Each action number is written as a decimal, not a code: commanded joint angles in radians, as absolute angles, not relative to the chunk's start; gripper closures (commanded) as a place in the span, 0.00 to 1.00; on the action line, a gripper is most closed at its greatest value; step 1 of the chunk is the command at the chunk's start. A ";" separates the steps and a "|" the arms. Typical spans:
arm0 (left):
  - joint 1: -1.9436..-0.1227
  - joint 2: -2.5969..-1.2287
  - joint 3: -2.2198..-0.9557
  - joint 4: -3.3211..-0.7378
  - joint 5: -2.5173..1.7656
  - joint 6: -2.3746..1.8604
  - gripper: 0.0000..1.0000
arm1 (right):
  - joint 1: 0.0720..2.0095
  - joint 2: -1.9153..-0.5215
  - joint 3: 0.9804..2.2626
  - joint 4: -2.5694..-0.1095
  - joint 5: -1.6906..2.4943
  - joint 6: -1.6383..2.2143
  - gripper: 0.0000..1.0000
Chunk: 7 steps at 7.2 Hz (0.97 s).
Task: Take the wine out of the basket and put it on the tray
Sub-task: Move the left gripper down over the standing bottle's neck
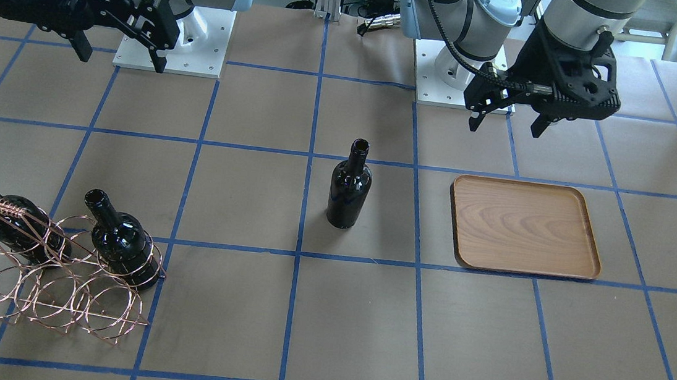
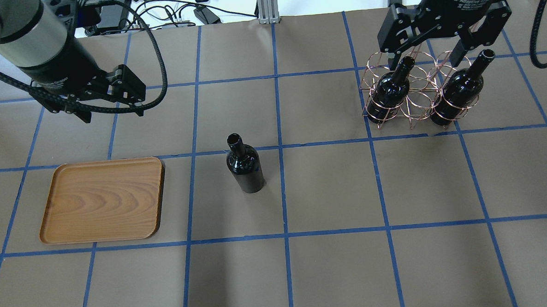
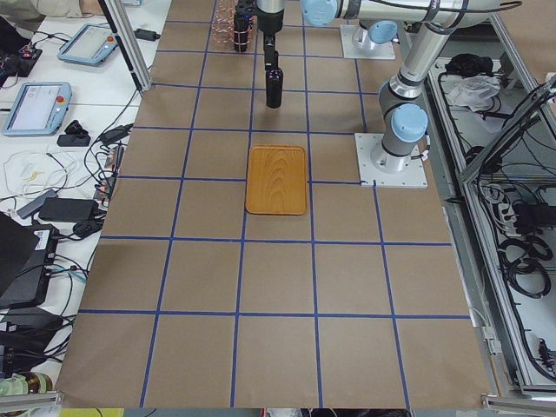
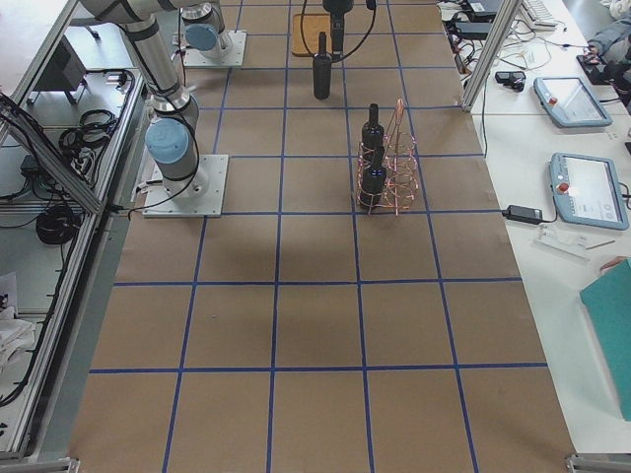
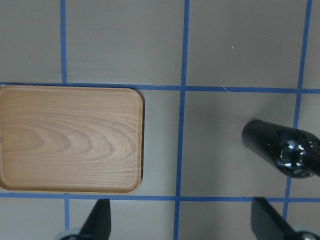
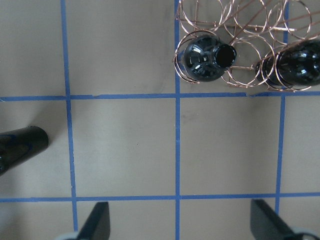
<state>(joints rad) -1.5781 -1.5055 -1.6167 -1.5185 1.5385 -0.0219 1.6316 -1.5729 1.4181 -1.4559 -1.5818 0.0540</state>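
Note:
One wine bottle (image 1: 349, 188) stands upright on the table between basket and tray, also in the overhead view (image 2: 245, 166). Two more bottles (image 2: 388, 93) (image 2: 455, 95) sit in the copper wire basket (image 2: 416, 85) (image 1: 54, 299). The wooden tray (image 1: 524, 226) (image 2: 102, 200) lies flat with nothing on it. My left gripper (image 1: 504, 129) (image 2: 113, 116) is open and empty, hovering behind the tray. My right gripper (image 1: 123, 62) (image 2: 424, 64) is open and empty, high above the basket side. The left wrist view shows the tray (image 5: 70, 140) and the standing bottle (image 5: 280, 152).
The table is brown paper with a blue tape grid. The arm bases (image 1: 173, 37) (image 1: 461, 71) stand at the robot's edge. Operator tables with pendants (image 4: 582, 187) flank the far side.

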 commanded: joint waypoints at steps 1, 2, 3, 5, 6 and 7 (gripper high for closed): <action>-1.681 -1.534 -1.621 -1.476 1.508 -0.051 0.00 | 1.651 -1.557 1.419 -1.499 -1.589 0.042 0.00; -1.721 -1.545 -1.621 -1.473 1.511 -0.048 0.00 | 1.641 -1.555 1.419 -1.509 -1.574 0.041 0.00; -1.759 -1.557 -1.629 -1.470 1.508 -0.052 0.00 | 1.644 -1.557 1.425 -1.506 -1.571 0.047 0.00; -1.804 -1.612 -1.657 -1.401 1.506 -0.067 0.00 | 1.644 -1.557 1.425 -1.505 -1.571 0.046 0.00; -1.821 -1.635 -1.663 -1.391 1.506 -0.067 0.00 | 1.644 -1.554 1.425 -1.506 -1.571 0.046 0.00; -1.841 -1.663 -1.664 -1.387 1.508 -0.067 0.00 | 1.643 -1.554 1.425 -1.506 -1.575 0.046 0.00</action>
